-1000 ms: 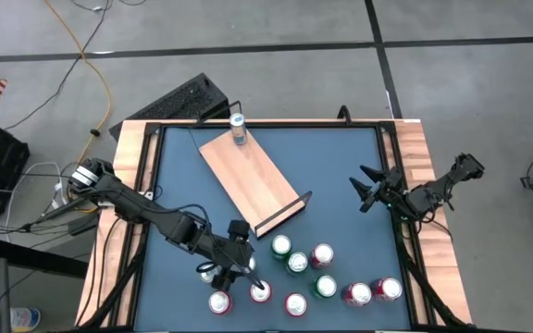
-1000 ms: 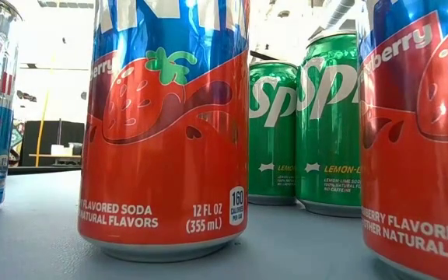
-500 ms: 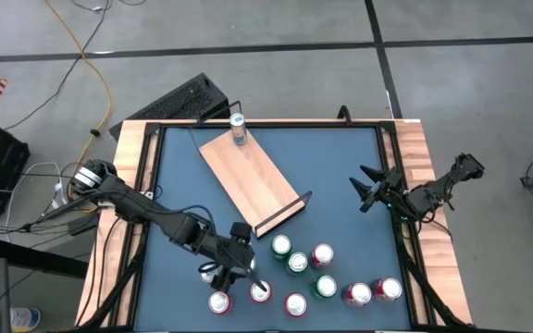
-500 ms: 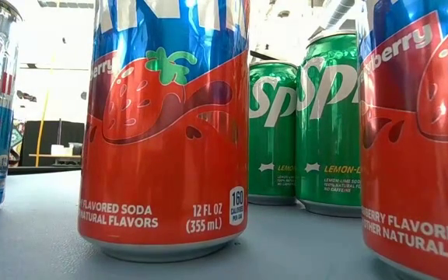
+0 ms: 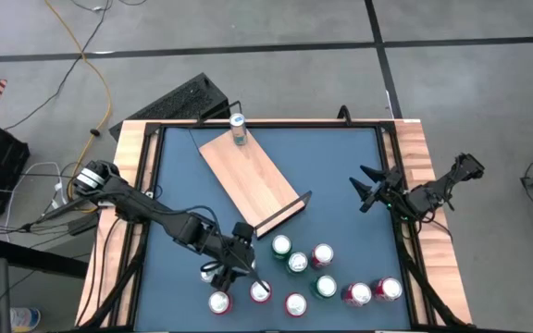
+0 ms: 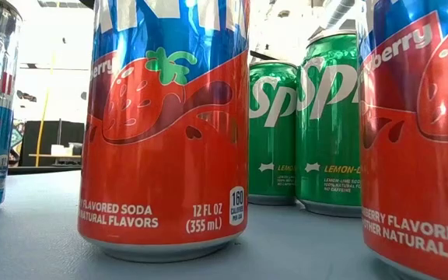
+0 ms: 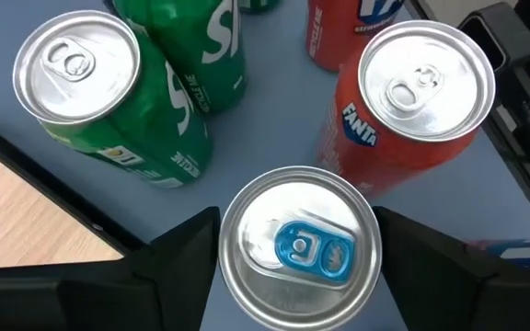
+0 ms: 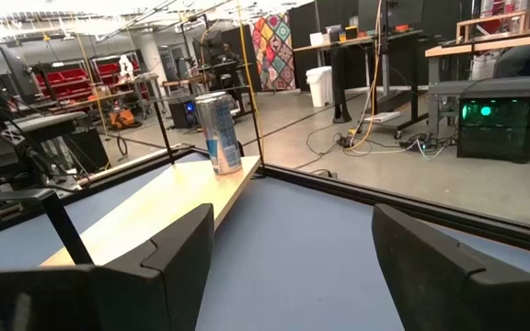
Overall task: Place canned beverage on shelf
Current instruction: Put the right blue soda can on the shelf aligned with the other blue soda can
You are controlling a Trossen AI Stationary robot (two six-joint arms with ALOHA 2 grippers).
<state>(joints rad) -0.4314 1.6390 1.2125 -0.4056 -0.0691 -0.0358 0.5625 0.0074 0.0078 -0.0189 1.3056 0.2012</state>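
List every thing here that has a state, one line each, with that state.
left gripper: open, fingers either side of a blue-tab can
blue-tab can: upright, unopened, on the table
shelf: flat on the table, one can at its far end
can on the shelf: upright
Fanta can: upright, unopened
green can: upright, unopened
right gripper: open, empty

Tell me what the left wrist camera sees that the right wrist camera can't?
Only the left wrist view shows the blue-tab can between the left gripper's open fingers, with a green can and an orange Fanta can beside it.

Only the right wrist view shows a lone can standing on the shelf, the open right gripper, and the room beyond.

Both show the blue table.
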